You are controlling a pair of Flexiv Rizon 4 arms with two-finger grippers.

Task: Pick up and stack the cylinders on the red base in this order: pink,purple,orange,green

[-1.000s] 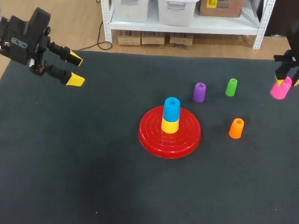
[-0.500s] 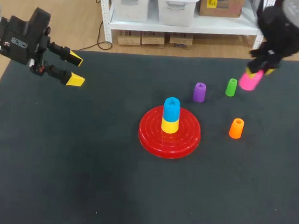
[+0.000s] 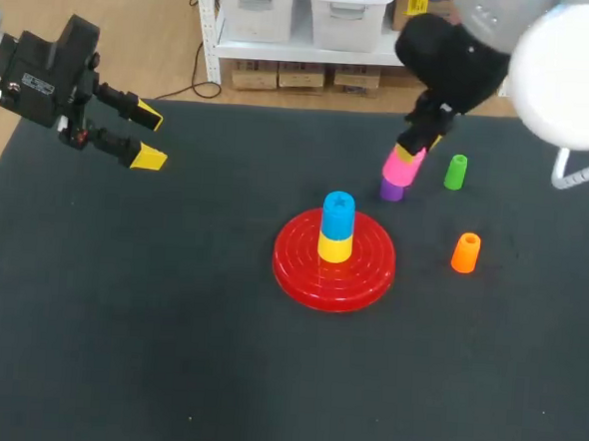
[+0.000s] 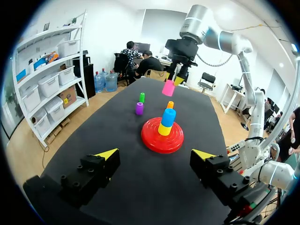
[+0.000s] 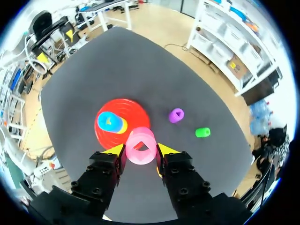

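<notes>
- The right fingers [image 5: 115, 150] are closed on the pink cylinder [image 5: 141, 145], one yellow tip pressed to each side of it; its hollow end is turned toward the wrist camera.
- In the head view, the pink cylinder [image 3: 403, 165] is seen held clear of the surface [image 3: 168, 323], hanging from the right fingers [image 3: 411, 151] and covering the top of the purple cylinder [image 3: 389, 190].
- The purple cylinder is stood upright on the surface, with the green cylinder [image 3: 456, 171] upright near it on the side away from the left arm [image 3: 44, 70].
- The orange cylinder [image 3: 466, 253] is set apart from both, closer to the robot and near the rim of the red base [image 3: 296, 273].
- A yellow cylinder [image 3: 335, 248] is seated at the middle of the red base, and a blue cylinder [image 3: 338, 212] is stacked on it.
- The right arm [image 3: 464, 61] is stretched in from the far right corner, past the green cylinder.
- The left fingers [image 4: 107, 153] are spread wide with nothing between them.
- The left fingers [image 3: 146, 157] are held above the far left part of the surface, well apart from the red base and every cylinder.
</notes>
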